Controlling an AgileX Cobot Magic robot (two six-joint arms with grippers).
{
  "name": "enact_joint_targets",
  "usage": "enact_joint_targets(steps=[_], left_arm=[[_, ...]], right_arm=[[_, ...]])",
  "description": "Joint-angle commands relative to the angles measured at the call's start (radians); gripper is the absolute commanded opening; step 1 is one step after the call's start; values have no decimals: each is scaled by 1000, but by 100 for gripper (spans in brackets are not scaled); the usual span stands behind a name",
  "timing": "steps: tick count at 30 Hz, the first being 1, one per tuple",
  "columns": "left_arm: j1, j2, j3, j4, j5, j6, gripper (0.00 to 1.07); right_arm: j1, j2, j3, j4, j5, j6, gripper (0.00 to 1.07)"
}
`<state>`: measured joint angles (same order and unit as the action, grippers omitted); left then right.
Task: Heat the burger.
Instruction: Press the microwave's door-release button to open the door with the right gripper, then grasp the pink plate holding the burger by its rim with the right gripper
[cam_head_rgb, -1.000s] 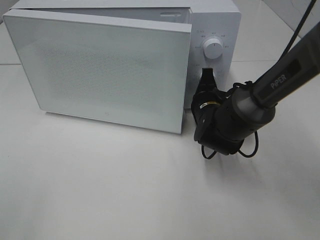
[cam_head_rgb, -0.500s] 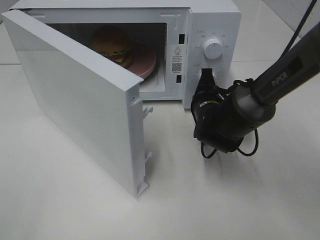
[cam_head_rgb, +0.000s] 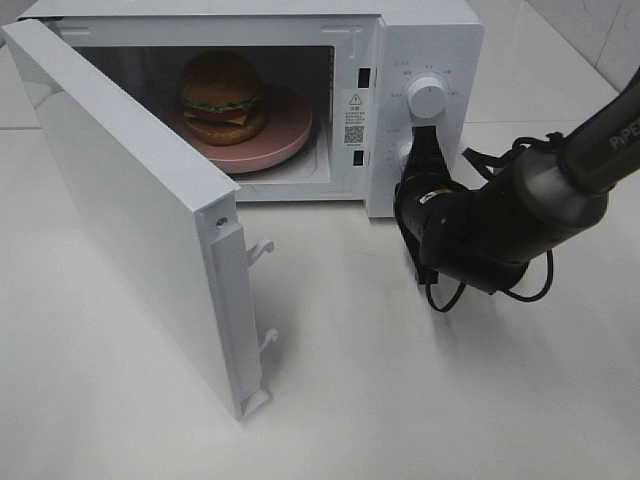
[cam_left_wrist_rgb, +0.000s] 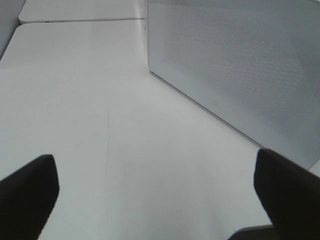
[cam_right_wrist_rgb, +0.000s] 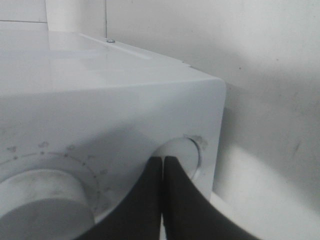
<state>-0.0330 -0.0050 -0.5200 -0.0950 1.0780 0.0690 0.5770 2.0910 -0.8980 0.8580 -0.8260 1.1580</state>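
The burger (cam_head_rgb: 222, 95) is set inside the microwave (cam_head_rgb: 430, 45) at the far left, but the door (cam_head_rgb: 120, 220) is wide open. The right gripper (cam_head_rgb: 427, 145) is pressed together by the round button (cam_right_wrist_rgb: 184, 152), and the left gripper (cam_left_wrist_rgb: 157, 187) is spread and empty. Shutting and heating are not done yet.

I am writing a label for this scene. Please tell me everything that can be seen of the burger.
The burger is tall and round. It has a glossy golden-brown bun above and below, with a green lettuce frill, a red layer and yellow cheese between. It looks whole and stands upright on a pink plate, toward that plate's left side in the high view, inside the microwave, whose door stands open. Only the plate touches it.
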Motion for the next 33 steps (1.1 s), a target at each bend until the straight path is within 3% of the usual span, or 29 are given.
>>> enact_joint_targets(steps=[1, 13, 22, 33], left_arm=[[4, -15, 2, -1, -4, -3, 98], [4, -15, 2, -1, -4, -3, 98], [4, -15, 2, -1, -4, -3, 98], [4, -15, 2, -1, -4, -3, 98]], right_arm=[[-10, -71, 46, -17, 19, -48, 0], [-10, -239, 171, -22, 247, -292, 0], [-13, -377, 208, -17, 472, -761, 0], [-13, -413, 207, -25, 734, -1210, 0]])
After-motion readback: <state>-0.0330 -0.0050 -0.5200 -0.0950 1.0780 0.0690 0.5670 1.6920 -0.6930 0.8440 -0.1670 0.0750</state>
